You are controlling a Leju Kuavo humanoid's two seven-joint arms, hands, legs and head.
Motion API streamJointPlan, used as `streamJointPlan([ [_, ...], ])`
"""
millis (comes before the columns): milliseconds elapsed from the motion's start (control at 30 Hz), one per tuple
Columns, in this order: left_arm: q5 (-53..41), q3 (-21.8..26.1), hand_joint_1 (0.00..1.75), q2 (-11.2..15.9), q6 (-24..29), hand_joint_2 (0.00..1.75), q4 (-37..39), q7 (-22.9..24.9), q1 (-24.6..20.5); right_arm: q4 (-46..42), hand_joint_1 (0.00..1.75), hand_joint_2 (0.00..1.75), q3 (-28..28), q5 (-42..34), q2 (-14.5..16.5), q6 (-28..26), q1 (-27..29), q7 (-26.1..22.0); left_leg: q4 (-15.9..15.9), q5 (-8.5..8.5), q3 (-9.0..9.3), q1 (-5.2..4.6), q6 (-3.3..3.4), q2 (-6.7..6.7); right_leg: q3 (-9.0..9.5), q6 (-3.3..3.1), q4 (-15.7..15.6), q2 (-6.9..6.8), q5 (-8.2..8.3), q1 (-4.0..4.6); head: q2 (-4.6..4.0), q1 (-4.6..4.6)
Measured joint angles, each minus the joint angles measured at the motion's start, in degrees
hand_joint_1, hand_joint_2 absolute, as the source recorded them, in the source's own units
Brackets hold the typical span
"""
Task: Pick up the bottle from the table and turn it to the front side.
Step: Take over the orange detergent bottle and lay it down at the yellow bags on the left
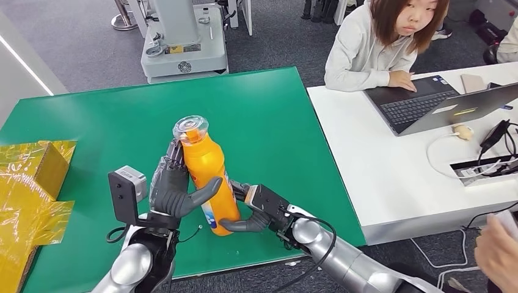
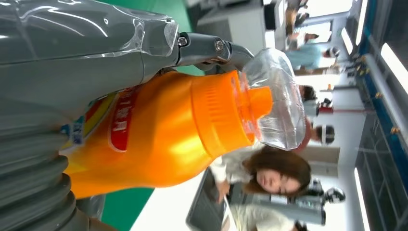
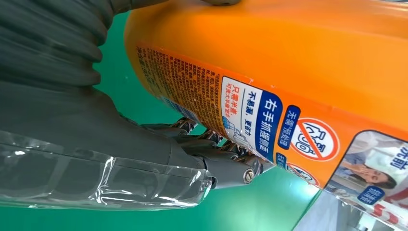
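An orange bottle [image 1: 204, 171] with a clear cap cover [image 1: 190, 129] stands upright over the near part of the green table [image 1: 110, 122]. My left hand [image 1: 174, 189] grips its middle from the left, thumb across the front. My right hand [image 1: 259, 210] holds the bottle's lower end from the right, thumb curled round the base. The left wrist view has the bottle [image 2: 168, 130] against my left hand [image 2: 57, 72], with a red and yellow label partly covered. In the right wrist view the fingers [image 3: 216, 144] of my right hand [image 3: 72, 134] lie against the bottle's [image 3: 288, 62] printed back label. Whether the base touches the table I cannot tell.
A yellow foil-wrapped box [image 1: 30, 177] lies at the table's left edge. To the right stands a white table [image 1: 391, 177] with a laptop [image 1: 427, 104] and cables, where a person [image 1: 366, 55] sits. Another person's hand [image 1: 498, 250] is at the lower right. A machine base [image 1: 183, 52] stands behind the green table.
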Motion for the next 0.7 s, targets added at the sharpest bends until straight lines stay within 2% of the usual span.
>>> streamJointPlan([
  [300, -9.8, -2.4, 0.0, -0.3, 8.1, 1.75, 9.2, 1.5, -4.4, 1.6, 1.75, 1.75, 1.4, -0.5, 0.5, -1.7, 0.1, 0.5, 0.0, 0.0, -0.08, 0.0, 0.0, 0.0, -0.07, 0.0, 0.0, 0.0, 0.0, 0.0, 0.0, -0.01],
  [433, -12.6, -2.6, 1.62, 0.1, 6.7, 1.75, 15.8, 3.6, -6.0, 1.7, 1.71, 1.75, 1.4, -0.3, 0.4, -3.2, 1.5, 1.9, 0.0, 0.0, -0.09, 0.0, 0.0, 0.01, -0.07, 0.0, 0.0, 0.01, 0.0, 0.0, 0.0, -0.01],
  [567, -13.3, -2.9, 1.71, 0.3, 4.9, 1.75, 19.7, 4.0, -6.4, 1.7, 1.71, 1.75, 1.0, 0.4, 0.2, -3.9, 2.8, 2.6, 0.0, 0.0, -0.14, 0.0, 0.0, 0.04, -0.12, 0.0, 0.0, 0.06, 0.0, 0.0, 0.0, -0.01],
  [700, -13.0, -3.0, 1.75, 0.3, 3.4, 1.75, 21.0, 4.3, -6.6, 1.7, 1.61, 1.75, 0.9, 0.5, 0.0, -4.1, 3.4, 2.7, 0.0, -0.01, -0.18, 0.0, 0.0, 0.02, -0.15, 0.0, 0.0, 0.05, 0.0, 0.0, 0.0, 0.01],
])
